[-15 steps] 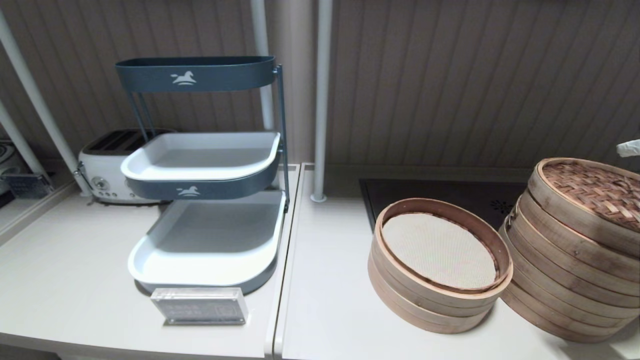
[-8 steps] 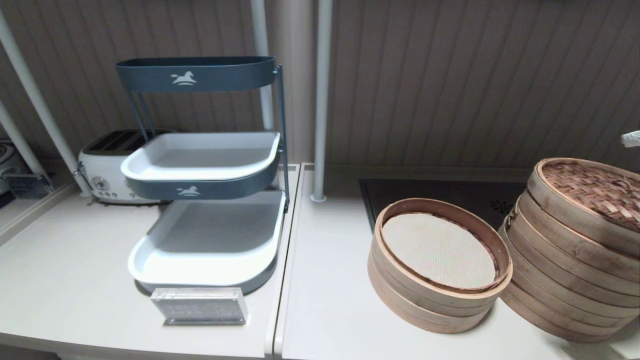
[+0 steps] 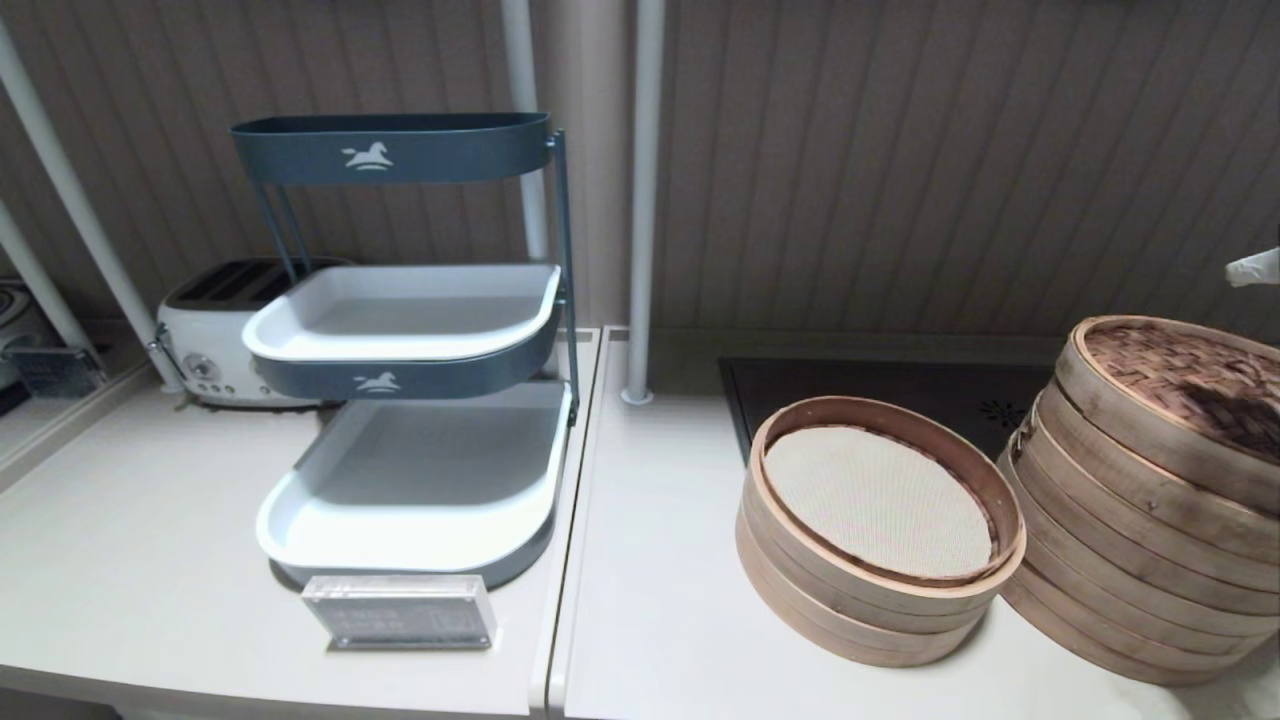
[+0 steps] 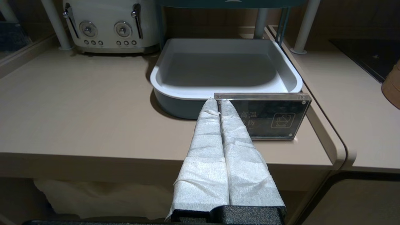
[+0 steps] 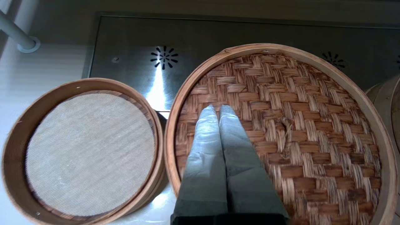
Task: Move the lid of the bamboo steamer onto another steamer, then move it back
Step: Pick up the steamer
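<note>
The bamboo steamer lid [image 3: 1170, 385] [image 5: 281, 131], with its reddish-brown woven top and small centre knot, lies on the taller steamer stack [image 3: 1120, 540] at the far right of the counter. My right gripper [image 5: 218, 107] hangs shut and empty over the lid, on the side nearest the short steamer. Only its white tip [image 3: 1255, 268] shows in the head view, above the lid and apart from it. The short steamer [image 3: 880, 530] with the white mesh liner stands uncovered just left of the stack. My left gripper [image 4: 218, 101] is shut and empty, low at the left counter's front edge.
A three-tier blue and white tray rack [image 3: 410, 420] stands on the left counter, with an acrylic sign [image 3: 400, 610] in front of it and a toaster [image 3: 215, 340] behind. White poles [image 3: 640, 200] rise at the back. A dark cooktop [image 3: 900, 395] lies behind the steamers.
The right gripper's tip has shifted a little at the right edge of the head view. A dark shadow now lies on the lid. Lid, steamers and left arm have not moved.
</note>
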